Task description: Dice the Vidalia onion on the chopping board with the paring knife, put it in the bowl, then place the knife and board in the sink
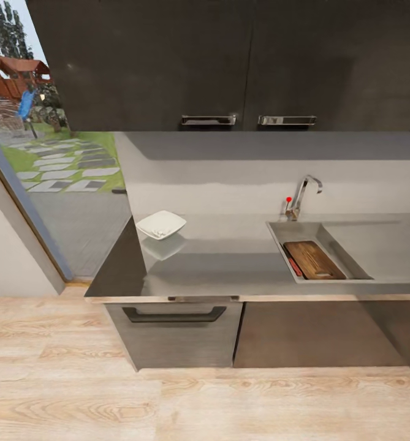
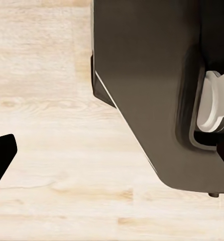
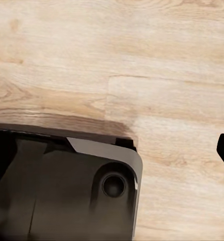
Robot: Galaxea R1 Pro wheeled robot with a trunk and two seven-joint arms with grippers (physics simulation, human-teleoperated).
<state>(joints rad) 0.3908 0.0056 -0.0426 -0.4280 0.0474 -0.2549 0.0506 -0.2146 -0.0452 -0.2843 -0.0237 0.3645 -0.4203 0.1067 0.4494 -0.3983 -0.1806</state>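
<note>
Two wrist views give wood floor (image 3: 167, 75) and robot body, so the grippers' state I cannot tell. Board (image 1: 314, 260) and knife (image 1: 295, 266) already lie in the sink (image 1: 278, 236); the bowl (image 1: 161, 224) sits near the counter's (image 1: 229, 269) left end. The task looks nearly finished.

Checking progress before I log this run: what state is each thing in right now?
chopping board: lying in the sink.
paring knife: in the sink, beside the board.
bowl: upright on the countertop; contents unclear.
tap: no water visible.
drawer: closed.
upper cabinets: closed.
</note>
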